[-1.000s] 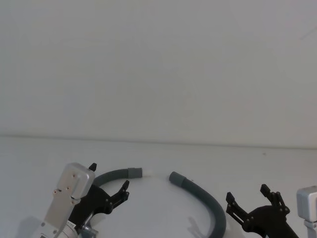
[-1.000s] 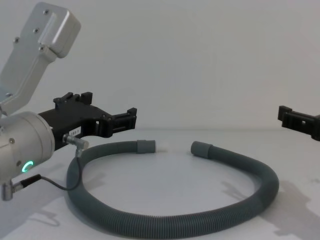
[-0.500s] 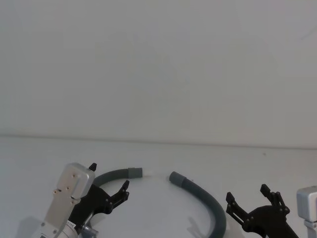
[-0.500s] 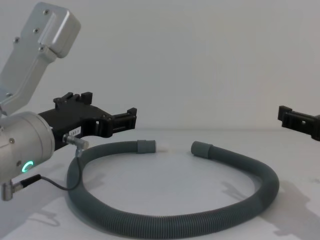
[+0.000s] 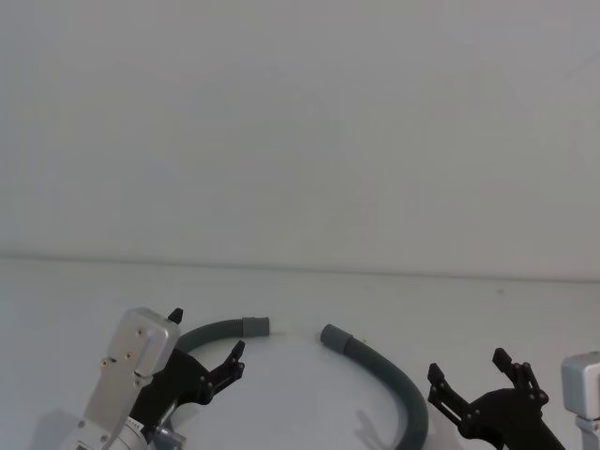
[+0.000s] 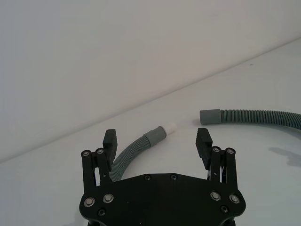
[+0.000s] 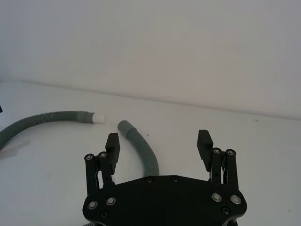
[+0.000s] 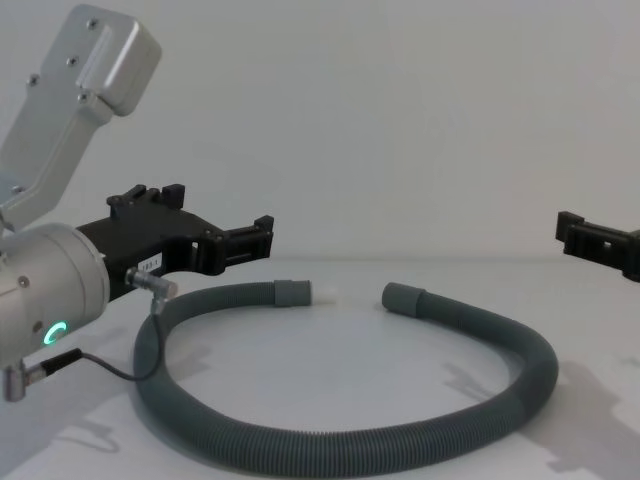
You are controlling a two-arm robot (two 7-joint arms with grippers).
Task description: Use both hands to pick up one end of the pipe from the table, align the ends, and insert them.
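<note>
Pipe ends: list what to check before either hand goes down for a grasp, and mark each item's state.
1. Left hand open and empty: ok.
2. Right hand open and empty: ok.
3. White-tipped end and plain end lying free on the table, a gap between them: ok.
4. Left hand lined up with the white-tipped end: ok, the cuff sits ahead between its jaws in the left wrist view.
5. Right hand lined up with the plain end: not ok, that end lies ahead and off toward the robot's left.
6. Thin black cable clear of the pipe: cannot tell.
</note>
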